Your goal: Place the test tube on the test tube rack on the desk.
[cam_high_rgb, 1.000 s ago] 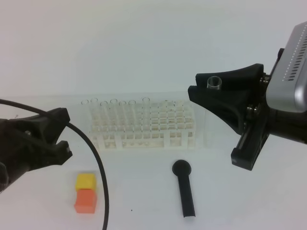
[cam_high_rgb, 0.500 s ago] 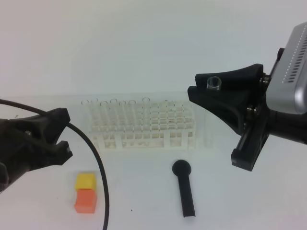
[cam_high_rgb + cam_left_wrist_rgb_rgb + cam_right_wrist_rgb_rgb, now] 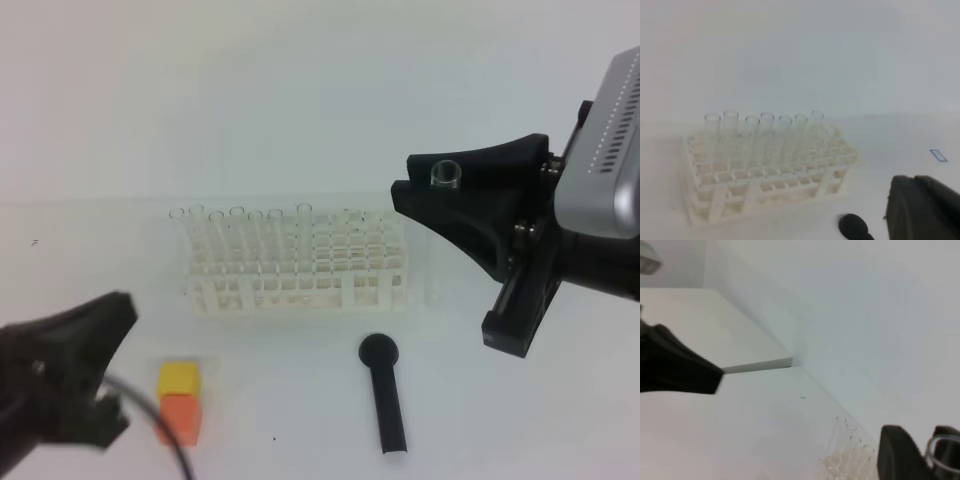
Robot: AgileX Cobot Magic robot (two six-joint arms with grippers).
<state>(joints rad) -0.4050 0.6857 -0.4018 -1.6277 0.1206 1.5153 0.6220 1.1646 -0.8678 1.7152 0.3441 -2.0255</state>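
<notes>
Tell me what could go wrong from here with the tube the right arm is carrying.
1. The right gripper holds the test tube near its rim, to the right of the test tube rack; its hanging end could catch the rack's edge on the way over.
2. Several tubes already stand in the rack; the held one might knock them.
3. Clear glass in a pinch could slip.

Test tube (image 3: 444, 176) upright in right gripper (image 3: 446, 190) beside rack (image 3: 300, 272)
</notes>
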